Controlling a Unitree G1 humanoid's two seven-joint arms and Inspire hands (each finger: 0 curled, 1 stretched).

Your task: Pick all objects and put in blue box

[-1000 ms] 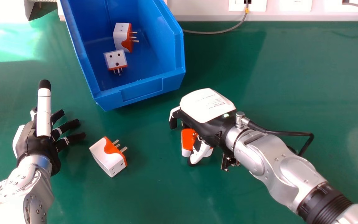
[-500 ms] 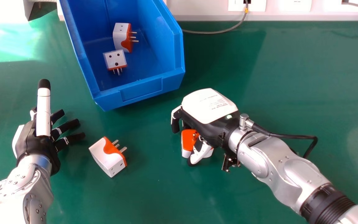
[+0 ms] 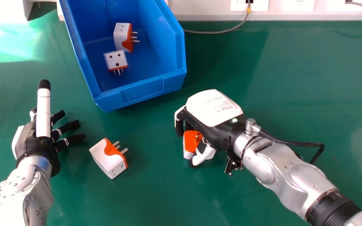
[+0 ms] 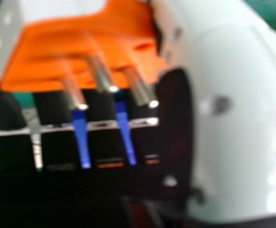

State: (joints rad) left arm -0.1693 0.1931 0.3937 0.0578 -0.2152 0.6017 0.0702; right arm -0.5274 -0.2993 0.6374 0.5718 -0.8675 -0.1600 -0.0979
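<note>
In the head view, my right hand is low over the table at centre, palm down, its fingers and thumb curled round a white-and-orange plug adapter. The right hand view shows that adapter against the thumb of my right hand, with its metal prongs toward the palm. A second adapter lies on the table between the hands. My left hand rests at the left, fingers straight, thumb pointing forward. Two adapters, one farther back and one nearer, lie inside the blue box.
The green table runs to a pale wall with sockets. A grey cable curves down from the wall behind the box's right side. A black cable loops off my right wrist.
The fingers of my right hand have curled farther in by the adapter, and the hand and forearm have shifted slightly right. My left hand and the table adapter have kept their places.
</note>
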